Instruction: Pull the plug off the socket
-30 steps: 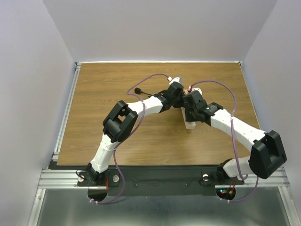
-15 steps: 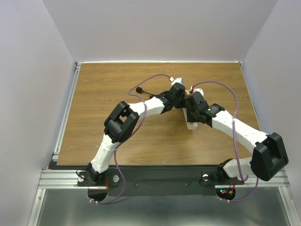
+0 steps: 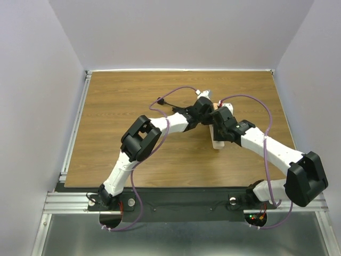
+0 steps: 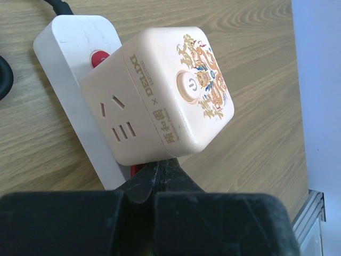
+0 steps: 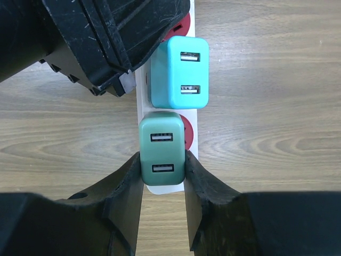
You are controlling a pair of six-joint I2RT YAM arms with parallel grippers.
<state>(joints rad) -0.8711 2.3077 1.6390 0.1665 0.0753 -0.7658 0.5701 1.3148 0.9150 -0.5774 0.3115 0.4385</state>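
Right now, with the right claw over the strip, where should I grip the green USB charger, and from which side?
Grip the green USB charger on its two flat long sides, coming straight onto its port face. Those sides are parallel and free; the teal charger crowds one end. The right claw straddles it so, fingers seemingly touching. Pull square off the power strip.

The left arm (image 3: 133, 146) and the right arm (image 3: 272, 152) bend at the elbow and lean in, so their wrists nearly meet over the middle of the tabletop (image 3: 106, 117). The left end effector (image 4: 159, 172) has its fingers pressed tight together. The right end effector (image 5: 162, 160) has its fingers partly apart, squeezing the green plug (image 5: 162, 140) from both sides.
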